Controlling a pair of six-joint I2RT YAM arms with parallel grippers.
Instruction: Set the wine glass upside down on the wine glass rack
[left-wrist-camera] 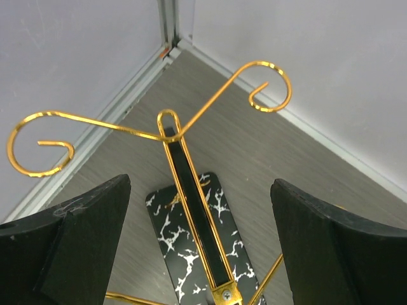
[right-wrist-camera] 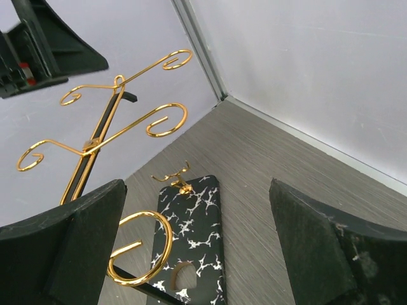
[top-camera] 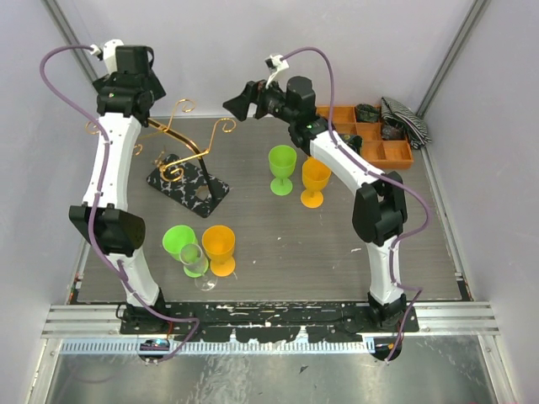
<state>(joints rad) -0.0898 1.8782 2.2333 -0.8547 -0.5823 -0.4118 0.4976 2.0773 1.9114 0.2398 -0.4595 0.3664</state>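
The wine glass rack [top-camera: 187,151] stands at the back left: gold wire arms with scroll ends on a black white-marbled base [top-camera: 189,189]. My left gripper [top-camera: 133,108] hangs open and empty right above its top; in the left wrist view the post [left-wrist-camera: 191,203] runs between my fingers [left-wrist-camera: 70,254]. My right gripper [top-camera: 238,103] is open and empty, just right of the rack, facing it; the rack also shows in the right wrist view [right-wrist-camera: 121,108]. A clear wine glass [top-camera: 199,268] stands upright near the front left.
A green cup [top-camera: 178,241] and an orange cup [top-camera: 219,244] stand next to the clear glass. A green goblet [top-camera: 282,168] and an orange goblet [top-camera: 315,182] stand mid-table. An orange compartment tray [top-camera: 396,153] and a striped cloth [top-camera: 406,118] are at the back right.
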